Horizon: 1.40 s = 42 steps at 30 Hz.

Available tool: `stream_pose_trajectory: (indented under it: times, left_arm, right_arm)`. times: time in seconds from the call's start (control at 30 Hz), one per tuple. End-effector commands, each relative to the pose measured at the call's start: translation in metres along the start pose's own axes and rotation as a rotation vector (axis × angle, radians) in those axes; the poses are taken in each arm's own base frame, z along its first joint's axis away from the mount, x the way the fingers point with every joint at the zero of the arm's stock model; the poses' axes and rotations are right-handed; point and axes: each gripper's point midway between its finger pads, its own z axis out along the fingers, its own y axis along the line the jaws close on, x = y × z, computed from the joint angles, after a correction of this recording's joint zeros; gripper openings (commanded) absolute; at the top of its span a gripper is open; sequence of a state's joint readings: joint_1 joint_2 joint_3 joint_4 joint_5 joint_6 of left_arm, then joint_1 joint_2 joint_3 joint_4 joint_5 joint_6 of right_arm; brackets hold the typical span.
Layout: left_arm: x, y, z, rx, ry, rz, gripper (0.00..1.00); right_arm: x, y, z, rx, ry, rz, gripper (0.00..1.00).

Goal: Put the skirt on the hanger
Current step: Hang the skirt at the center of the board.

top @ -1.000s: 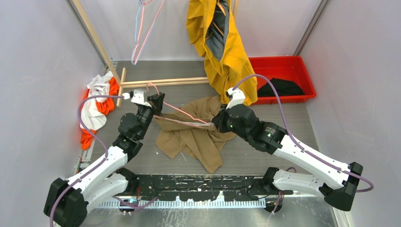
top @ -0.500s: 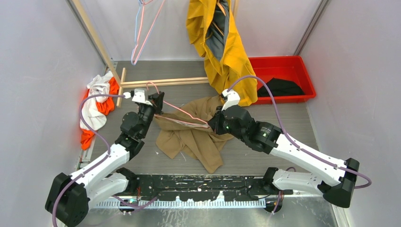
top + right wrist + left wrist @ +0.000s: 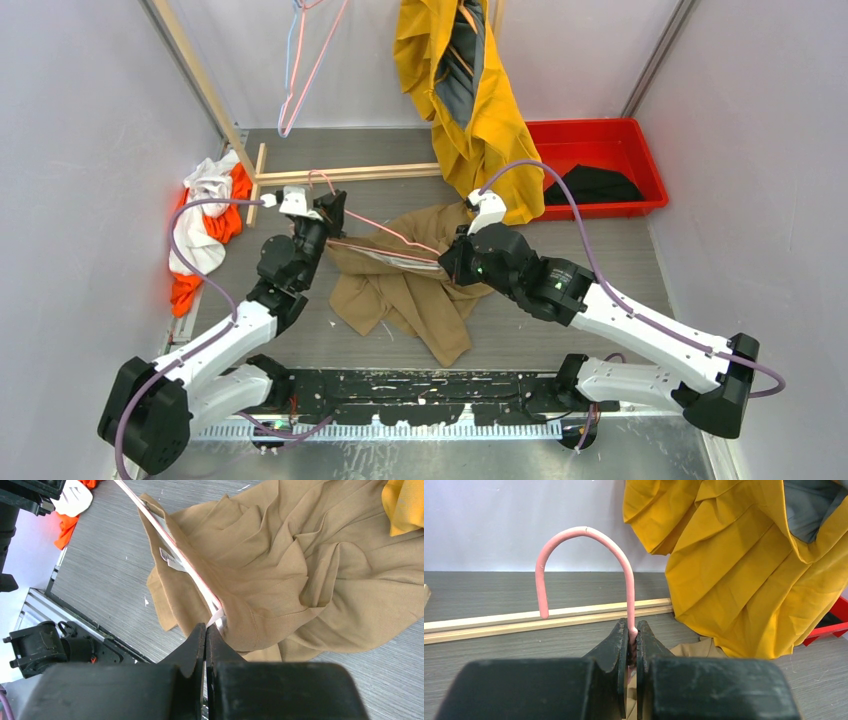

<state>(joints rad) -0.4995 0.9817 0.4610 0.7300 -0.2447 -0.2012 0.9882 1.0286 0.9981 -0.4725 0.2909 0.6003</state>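
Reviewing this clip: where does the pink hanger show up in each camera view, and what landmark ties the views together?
Top external: pink hanger at centre, stretched between the two arms.
Left wrist: only its hook, upright at centre, rising from the shut left pincer.
Right wrist: its wire runs diagonally from top left down to the shut right pincer.
Shared landmark: yellow garment, right side in left wrist, top right corner in right wrist.
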Motion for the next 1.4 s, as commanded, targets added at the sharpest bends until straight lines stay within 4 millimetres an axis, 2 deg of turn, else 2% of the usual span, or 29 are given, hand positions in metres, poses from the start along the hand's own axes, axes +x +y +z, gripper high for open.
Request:
stream_pose_trajectory:
  times: [0.0,0.37,0.67,1.0,1.37]
  left_arm:
    - [-0.047,-0.001,0.011,-0.015,-0.152,-0.012,0.00]
    - [-0.046,-0.006,0.004,0.022,-0.155,-0.025,0.00]
    - [-0.039,-0.011,-0.005,0.063,-0.118,-0.010,0.00]
    - [-0.026,-0.017,-0.004,0.100,-0.077,-0.004,0.00]
    - [-0.028,-0.025,-0.003,0.138,-0.087,-0.024,0.00]
  right_arm:
    - [-0.022,0.016,-0.002,-0.039,-0.069,0.033,0.06]
    - [-0.033,0.008,0.004,0.022,-0.119,0.024,0.06]
    - [-0.043,0.003,-0.002,0.044,-0.161,0.028,0.06]
    - [-0.050,0.008,-0.006,0.022,-0.184,0.025,0.06]
    - [-0.052,0.017,-0.001,-0.005,-0.165,-0.008,0.06]
